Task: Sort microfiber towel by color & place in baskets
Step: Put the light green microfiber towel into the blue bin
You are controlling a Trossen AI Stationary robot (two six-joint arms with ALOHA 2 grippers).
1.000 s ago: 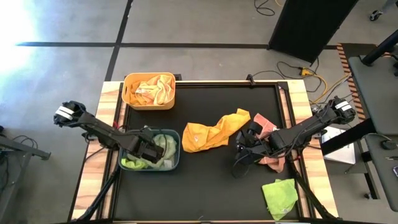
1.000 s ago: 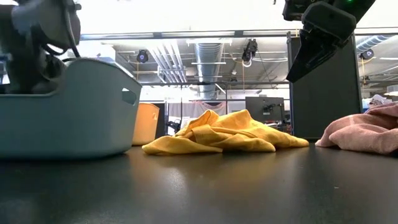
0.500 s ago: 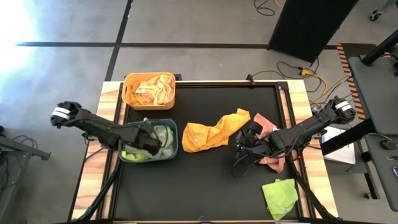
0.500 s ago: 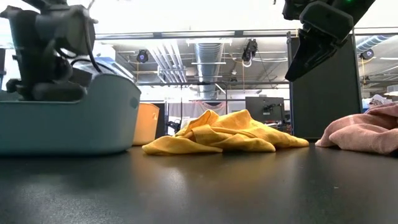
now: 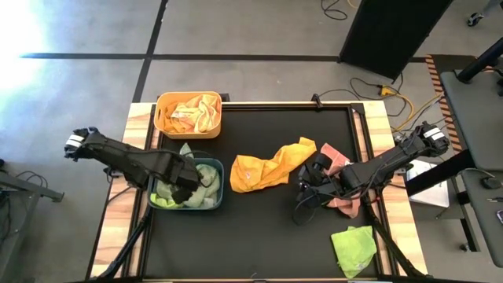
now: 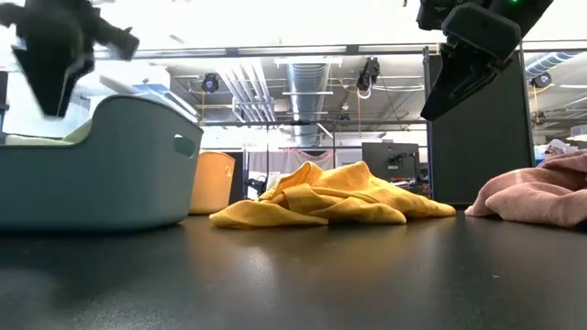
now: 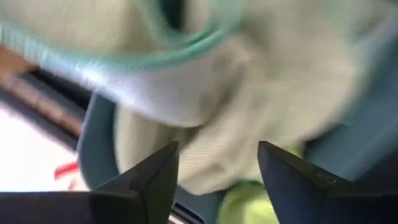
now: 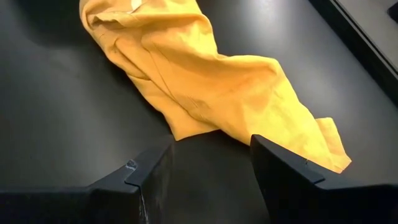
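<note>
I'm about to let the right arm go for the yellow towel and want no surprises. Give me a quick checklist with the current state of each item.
1. Right gripper open, holding nothing: ok, the right wrist view shows its fingers spread.
2. Yellow towel lying free on the table, apart from the pink towel: ok.
3. Left gripper away from the yellow towel: ok, it is over the blue basket, open, above the pale green towels.
4. Orange basket reachable and upright: ok, it already holds yellow towels.
5. Room left in the orange basket: ok.
</note>
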